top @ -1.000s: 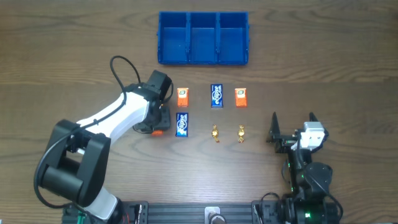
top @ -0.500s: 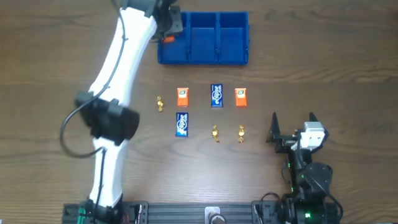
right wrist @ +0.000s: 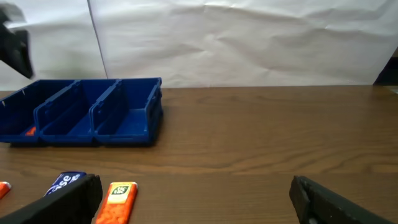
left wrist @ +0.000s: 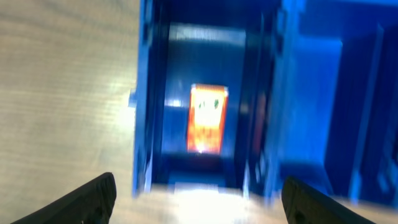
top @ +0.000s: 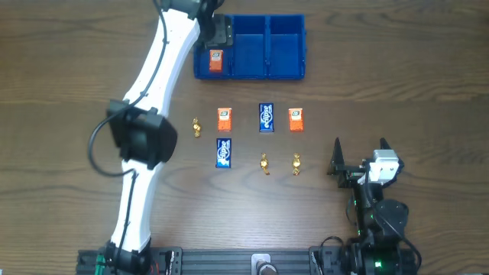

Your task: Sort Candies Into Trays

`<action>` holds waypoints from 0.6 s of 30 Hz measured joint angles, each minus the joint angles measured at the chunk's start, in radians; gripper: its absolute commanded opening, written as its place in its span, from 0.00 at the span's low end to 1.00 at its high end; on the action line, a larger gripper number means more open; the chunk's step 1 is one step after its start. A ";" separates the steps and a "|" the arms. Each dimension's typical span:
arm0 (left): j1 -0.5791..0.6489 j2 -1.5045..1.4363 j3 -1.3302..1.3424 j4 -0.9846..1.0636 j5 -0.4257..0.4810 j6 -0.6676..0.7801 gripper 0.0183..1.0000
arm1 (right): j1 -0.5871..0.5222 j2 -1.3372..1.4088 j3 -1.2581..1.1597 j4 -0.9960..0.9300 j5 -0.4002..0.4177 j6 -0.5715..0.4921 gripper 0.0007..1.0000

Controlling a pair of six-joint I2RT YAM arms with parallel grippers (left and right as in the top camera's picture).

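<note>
Print on the orange candy (left wrist: pixel 207 118) blurs beyond reading where it lies in the blue tray's (top: pixel 284 75) left compartment, the outstretched left gripper (left wrist: pixel 199 194) spread wide above it and the right gripper (top: pixel 360 149) also parted, near the table's front edge.

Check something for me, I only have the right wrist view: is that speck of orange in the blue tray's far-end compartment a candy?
Observer: Yes. The left wrist view looks straight down on an orange candy lying flat on the floor of the blue tray's left compartment.
Operator: Is the left gripper holding it?
Observer: No. The left gripper hangs above it with its fingers wide apart, touching nothing.
Operator: How many gold candies are outside the tray?
Observer: The top view shows three gold candies: one off to the left, two side by side in the nearest row.
</note>
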 measured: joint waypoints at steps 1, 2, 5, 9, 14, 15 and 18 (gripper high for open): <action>-0.007 -0.043 -0.035 -0.003 0.000 -0.006 0.86 | 0.000 0.000 0.000 0.000 0.000 0.000 1.00; -0.032 -0.204 -0.222 0.060 -0.003 -0.027 0.86 | 0.000 0.000 0.000 0.001 0.000 0.000 1.00; -0.113 -0.483 -0.500 0.193 -0.002 -0.072 0.86 | 0.000 0.000 0.000 0.000 0.000 0.000 1.00; -0.205 -0.607 -0.955 0.369 0.002 -0.137 0.85 | 0.000 -0.001 0.000 0.000 0.000 0.000 1.00; -0.198 -0.502 -1.183 0.483 0.034 -0.175 0.83 | 0.000 -0.001 0.000 0.000 0.000 0.000 1.00; -0.198 -0.490 -1.184 0.490 0.039 -0.178 0.83 | 0.000 -0.001 0.000 0.000 0.000 0.000 1.00; -0.198 -0.449 -1.184 0.523 0.052 -0.181 0.80 | 0.000 -0.001 0.000 0.000 0.000 0.000 1.00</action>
